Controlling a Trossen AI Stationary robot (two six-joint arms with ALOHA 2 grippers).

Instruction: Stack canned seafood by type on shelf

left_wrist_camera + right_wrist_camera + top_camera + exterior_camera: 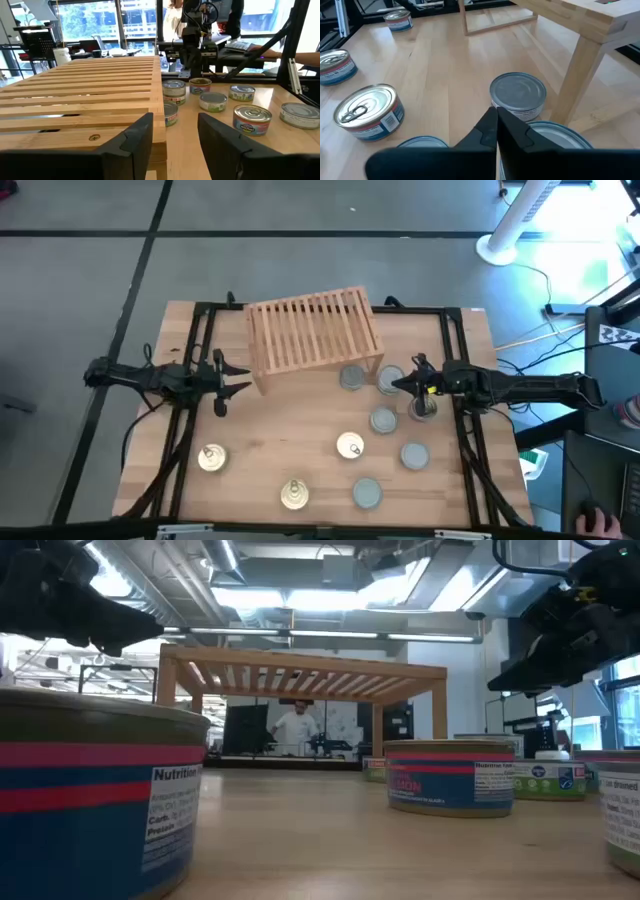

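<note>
High view: I see the shelf [314, 330] bare on top, all the tins [350, 446] still on the tabletop [270, 450], one grey-top sitting on another tin, gold and grey tops mixed, so by my read nothing is stacked on the shelf yet. Left gripper [236, 378] parks beside the shelf's left end, fingers apart, holding nothing; right gripper [400, 383] hangs over the tin cluster off the shelf's right corner. Low view adds nothing on grip; left wrist view confirms spread empty fingers, and right wrist view shows that gripper [496, 125] clenched on nothing above a grey-top tin [518, 95].
</note>
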